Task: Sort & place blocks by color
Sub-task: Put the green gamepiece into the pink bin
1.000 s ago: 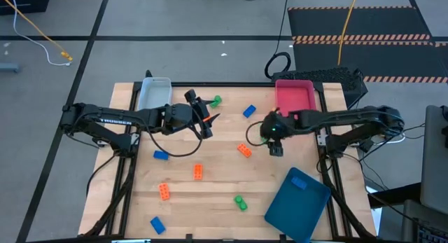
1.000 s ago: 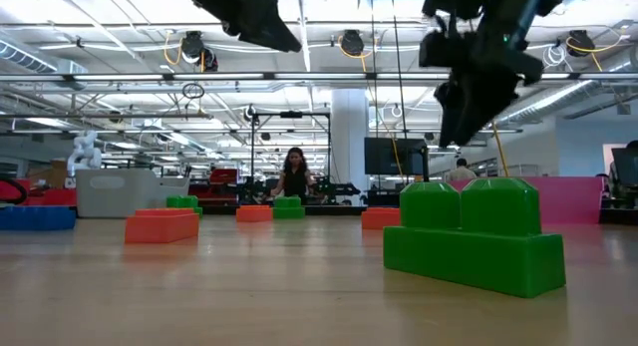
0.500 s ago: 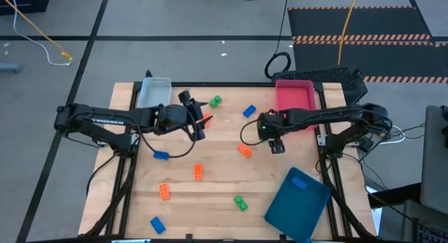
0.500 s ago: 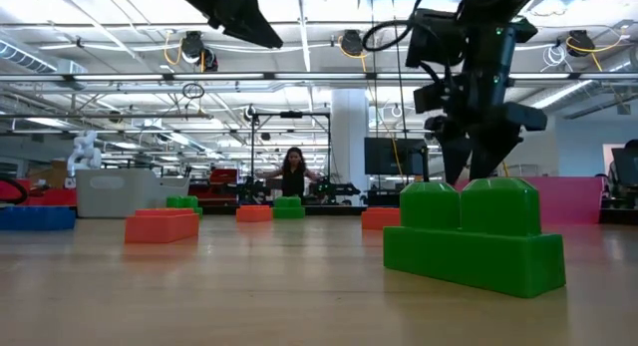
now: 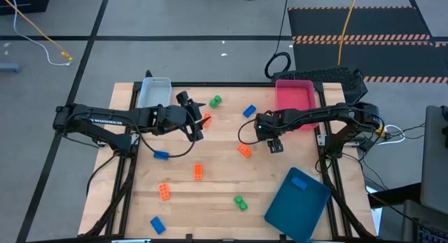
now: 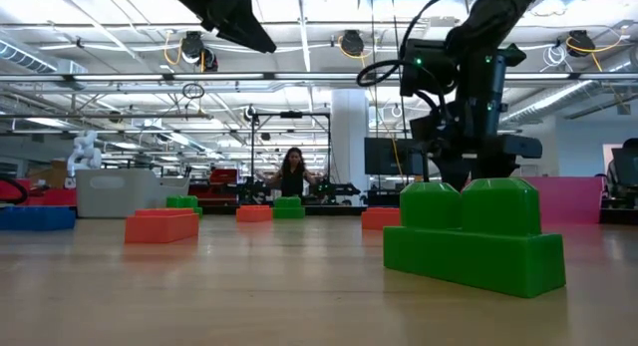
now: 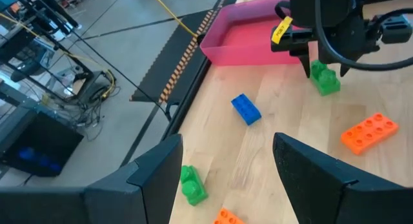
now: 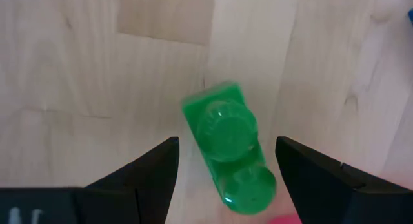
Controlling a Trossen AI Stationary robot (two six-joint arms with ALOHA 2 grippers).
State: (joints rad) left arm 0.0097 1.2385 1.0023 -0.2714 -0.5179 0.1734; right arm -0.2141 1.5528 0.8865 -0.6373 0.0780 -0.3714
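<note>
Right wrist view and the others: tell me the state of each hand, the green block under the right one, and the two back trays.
Right hand: open, straddling the green block, not gripping it.
Green block: lying on the table, free.
Left hand: open, empty, above the table.
Pink tray: nothing seen in it.
Pale tray: nothing seen in it.

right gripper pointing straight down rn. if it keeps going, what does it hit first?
Most likely the small green studded plastic brick. In the right wrist view it sits directly below the right gripper, centred between the open jaws, on the wooden table. Remaining height above it is unclear.
</note>
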